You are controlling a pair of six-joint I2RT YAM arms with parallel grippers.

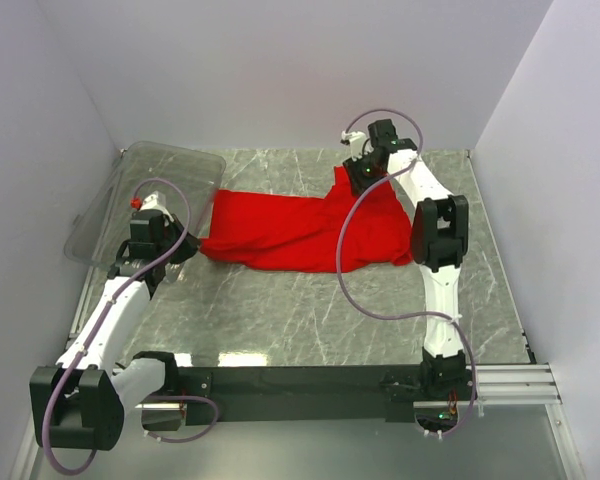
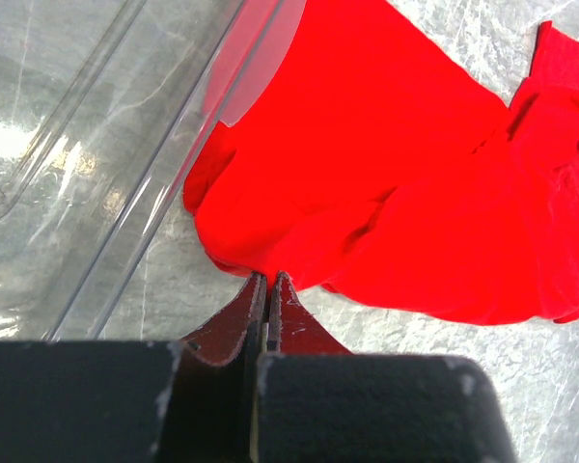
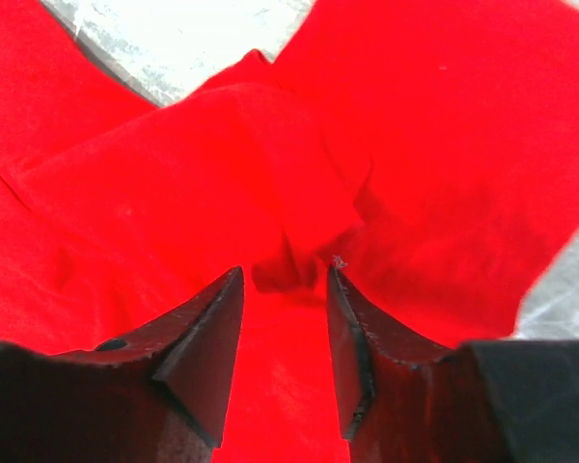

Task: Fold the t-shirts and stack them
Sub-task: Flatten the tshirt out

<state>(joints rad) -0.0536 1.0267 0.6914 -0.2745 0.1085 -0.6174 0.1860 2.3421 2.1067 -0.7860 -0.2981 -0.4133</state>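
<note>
The red t-shirt (image 1: 300,230) lies spread and rumpled across the middle of the table, its left corner drawn to a point. My left gripper (image 1: 192,246) is at that corner. In the left wrist view its jaws (image 2: 268,278) are pressed together, with the shirt's (image 2: 386,164) edge pinched at the tips. My right gripper (image 1: 358,185) hovers over the shirt's far right part. The right wrist view shows it (image 3: 285,275) open, its fingers apart over a bunched fold of red fabric (image 3: 270,174) and nothing clamped between them.
A clear plastic bin (image 1: 150,195) lies tilted at the far left beside the shirt, its wall (image 2: 125,164) close to my left gripper. White walls enclose the marble table (image 1: 280,310) on three sides. A black rail runs along the near edge.
</note>
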